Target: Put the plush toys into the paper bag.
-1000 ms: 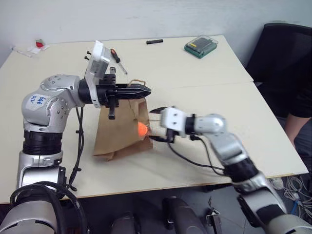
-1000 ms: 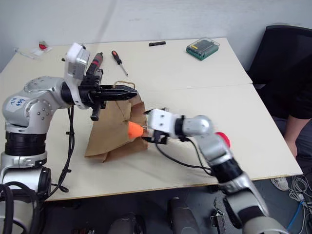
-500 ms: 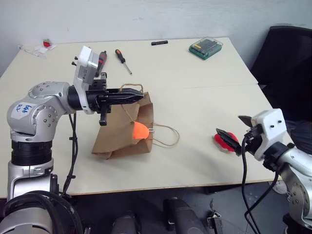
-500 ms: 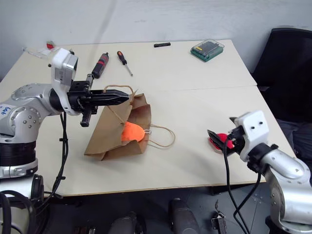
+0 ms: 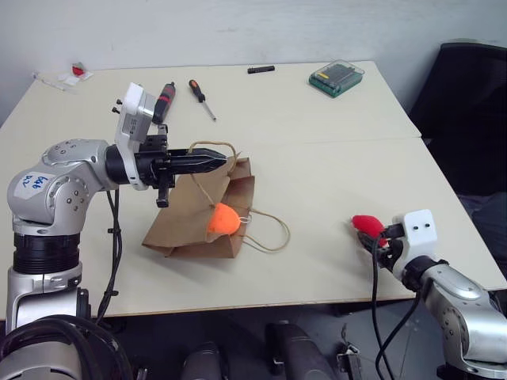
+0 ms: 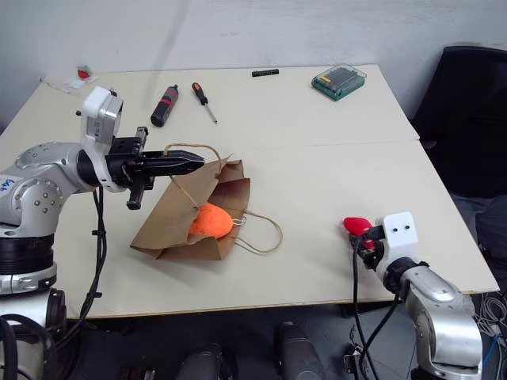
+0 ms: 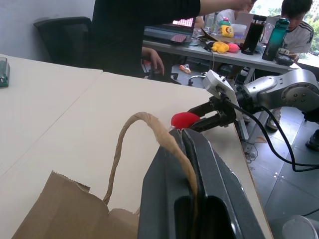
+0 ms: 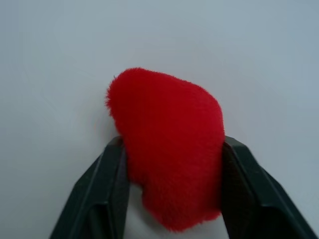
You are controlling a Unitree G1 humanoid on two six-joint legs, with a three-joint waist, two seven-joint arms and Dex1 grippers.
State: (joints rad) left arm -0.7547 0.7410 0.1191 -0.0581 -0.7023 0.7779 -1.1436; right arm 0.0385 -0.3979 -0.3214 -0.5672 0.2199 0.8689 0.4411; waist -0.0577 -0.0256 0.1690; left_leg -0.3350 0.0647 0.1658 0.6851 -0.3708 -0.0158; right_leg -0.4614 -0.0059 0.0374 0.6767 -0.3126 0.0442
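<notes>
Right wrist view: right gripper (image 8: pixel 172 199) pinches the rounded red plush toy (image 8: pixel 167 149) near the worktop's (image 6: pixel 333 174) edge. Left gripper (image 5: pixel 226 161), closed on the brown paper bag's (image 5: pixel 190 222) cord handle (image 7: pixel 149 130), holds its mouth open; the flattish orange plush toy (image 6: pixel 207 222) there could roll out.

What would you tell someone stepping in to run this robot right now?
Left gripper: shut on a handle of the paper bag, which lies on the table.
Right gripper: closed around the red toy near the table's right edge.
Orange toy: at the bag's mouth.
Done: orange toy brought to the bag.
Left: carry the red toy over and drop it in.
</notes>
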